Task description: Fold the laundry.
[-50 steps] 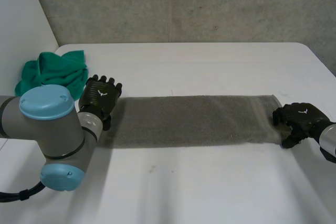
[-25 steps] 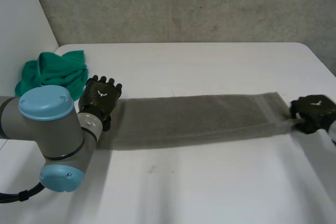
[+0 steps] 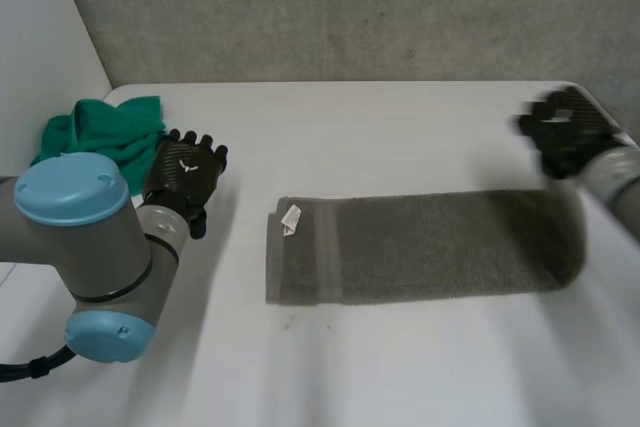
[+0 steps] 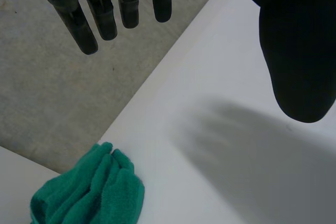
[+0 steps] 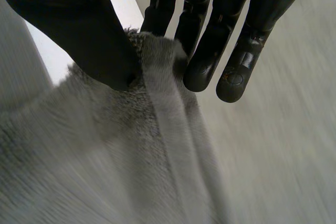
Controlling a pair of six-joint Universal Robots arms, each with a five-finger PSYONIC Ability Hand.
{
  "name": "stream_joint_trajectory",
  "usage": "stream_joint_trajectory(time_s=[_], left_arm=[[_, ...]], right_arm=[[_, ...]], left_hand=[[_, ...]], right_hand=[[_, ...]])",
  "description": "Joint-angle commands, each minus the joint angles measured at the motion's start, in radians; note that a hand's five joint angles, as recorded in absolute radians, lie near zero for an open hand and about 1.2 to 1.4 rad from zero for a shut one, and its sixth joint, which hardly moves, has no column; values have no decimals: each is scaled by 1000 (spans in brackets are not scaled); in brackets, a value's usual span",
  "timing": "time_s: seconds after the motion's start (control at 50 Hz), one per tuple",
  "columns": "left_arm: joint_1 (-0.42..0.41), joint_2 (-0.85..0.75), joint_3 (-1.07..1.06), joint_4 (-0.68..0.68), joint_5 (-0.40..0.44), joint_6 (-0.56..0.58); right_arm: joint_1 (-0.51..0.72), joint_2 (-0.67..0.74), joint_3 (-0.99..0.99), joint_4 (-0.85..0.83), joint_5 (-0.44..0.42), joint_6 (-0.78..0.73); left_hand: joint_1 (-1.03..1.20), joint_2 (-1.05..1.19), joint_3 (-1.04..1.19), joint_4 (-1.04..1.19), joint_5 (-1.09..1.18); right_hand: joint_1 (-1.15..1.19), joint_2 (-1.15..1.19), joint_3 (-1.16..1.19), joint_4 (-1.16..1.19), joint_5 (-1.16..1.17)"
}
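A long grey towel [image 3: 430,247] lies flat across the middle of the white table [image 3: 380,127], a white label [image 3: 291,218] showing at its left end. My right hand [image 3: 565,132] is raised over the towel's right end. In the right wrist view this hand [image 5: 79,30] pinches an edge of the grey towel [image 5: 105,156] between thumb and fingers. My left hand [image 3: 185,175] hovers left of the towel, apart from it. In its own wrist view the left hand [image 4: 294,51] has straight, spread fingers and holds nothing.
A crumpled green cloth [image 3: 100,137] lies at the table's far left corner, just beyond my left hand, and shows past the fingertips as green cloth [image 4: 94,192] in the left wrist view. A grey wall stands behind the table. My left arm fills the near left.
My right hand closed on the towel's right end and rose up and back. The towel slid right, away from my left hand, which hardly moved.
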Motion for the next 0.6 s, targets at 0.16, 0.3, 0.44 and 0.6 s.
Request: stream_joint_trajectory(time_s=[0.16, 0.3, 0.44, 0.6], left_arm=[[-3, 31, -21, 1, 0, -1], [-17, 29, -18, 1, 1, -1], [-47, 21, -3, 1, 1, -1], [-93, 18, -1, 1, 4, 0]], right_arm=[[597, 191, -47, -24, -139, 10], [535, 154, -37, -1, -51, 172], [251, 32, 66, 97, 44, 378], [77, 12, 249, 148, -42, 374]], left_hand=[[-16, -30, -36, -29, -53], [-16, -30, -36, -29, -53], [-16, -30, -36, -29, -53], [-16, -30, -36, -29, -53]], right_hand=[[418, 225, 216, 207, 237], [-804, -996, -1006, -1014, -985], [-804, -996, -1006, -1014, -985], [-679, -872, -882, -890, -861]])
